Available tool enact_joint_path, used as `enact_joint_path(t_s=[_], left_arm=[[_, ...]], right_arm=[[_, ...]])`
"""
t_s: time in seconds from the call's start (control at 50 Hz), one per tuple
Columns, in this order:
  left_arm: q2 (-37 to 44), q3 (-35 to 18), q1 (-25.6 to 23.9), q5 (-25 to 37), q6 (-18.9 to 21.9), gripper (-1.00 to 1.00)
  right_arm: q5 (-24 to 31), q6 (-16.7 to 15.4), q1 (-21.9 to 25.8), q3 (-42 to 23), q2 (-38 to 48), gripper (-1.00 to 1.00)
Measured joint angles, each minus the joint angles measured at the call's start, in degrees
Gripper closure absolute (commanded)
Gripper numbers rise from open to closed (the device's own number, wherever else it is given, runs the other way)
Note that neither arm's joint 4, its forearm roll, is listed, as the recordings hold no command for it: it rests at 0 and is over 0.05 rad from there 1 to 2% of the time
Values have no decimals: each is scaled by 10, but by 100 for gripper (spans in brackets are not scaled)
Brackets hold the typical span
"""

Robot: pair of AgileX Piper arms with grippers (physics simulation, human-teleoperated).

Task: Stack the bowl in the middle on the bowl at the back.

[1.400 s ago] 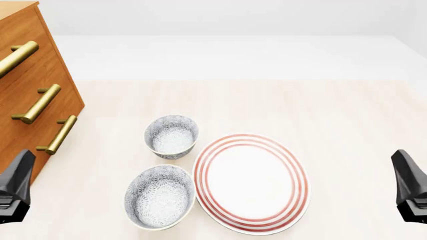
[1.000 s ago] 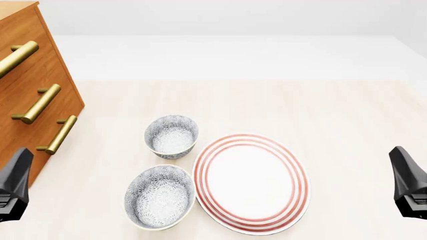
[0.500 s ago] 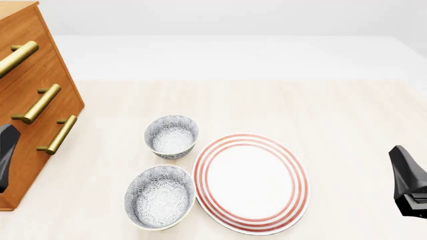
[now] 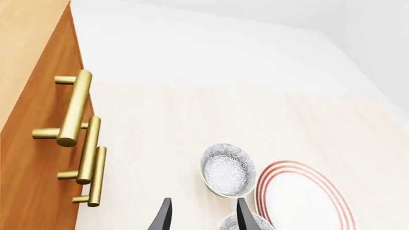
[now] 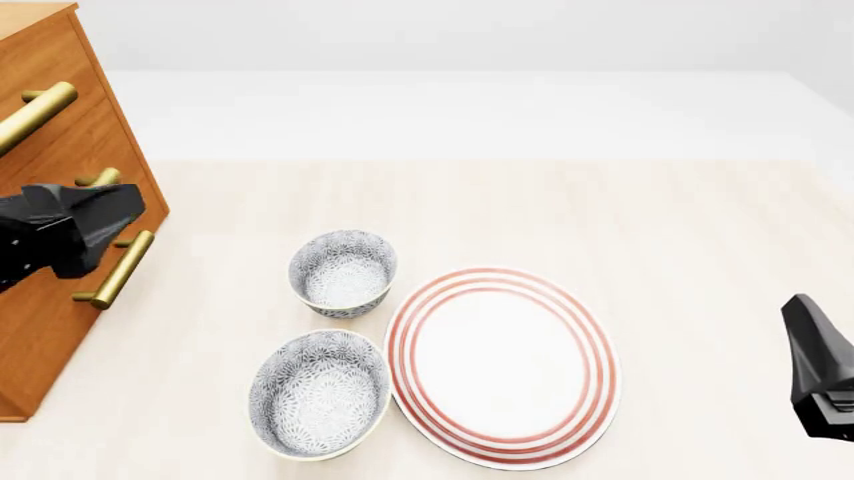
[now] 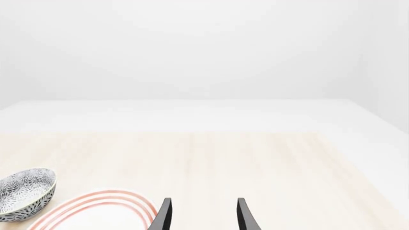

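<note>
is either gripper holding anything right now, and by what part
Nothing is held. The left gripper and right gripper are both open with only air between their fingers, and both speckled white bowls sit untouched on the table.

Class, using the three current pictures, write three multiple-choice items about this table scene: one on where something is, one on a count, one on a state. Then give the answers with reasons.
1. Where is the plate in the front view?
A. right of both bowls
B. behind both bowls
C. on the cabinet

2. How many brass handles does the cabinet show in the left wrist view?
A. one
B. three
C. five

3. What state is the left gripper in?
A. shut on a bowl
B. shut on a handle
C. open, holding nothing

Answers:
1 A: the plate lies beside the bowl in the middle and the bowl at the back, on their right.
2 B: three bars sit in a row.
3 C: its fingers stand apart with bare table between them.
</note>
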Motion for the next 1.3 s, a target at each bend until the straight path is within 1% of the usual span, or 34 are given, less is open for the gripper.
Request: enact_joint_path(t_s=[0.1,0.24,0.38,0.58,0.74,0.94,1.3], left_arm=[[78,-7,-41,24,-46,-100],[164,-8,-76,36,-73,-100],[235,-4,-99,30,-75,-100],[308,-4,-101,8,-57,-100],[351,9,-109,-22,-53,-100],[386,35,-123,-57,-52,-100],[418,77,-167,-100,-74,-100]], right_arm=[[3,-1,0,0,-3,-100],[5,-1,0,0,-5,-100],[4,-1,1,0,-5,-100],[3,-1,1,0,-3,-100],[3,0,1,0,-3,-100],[7,0,1,-1,-7,-100],[13,1,1,-1,-13,-100]])
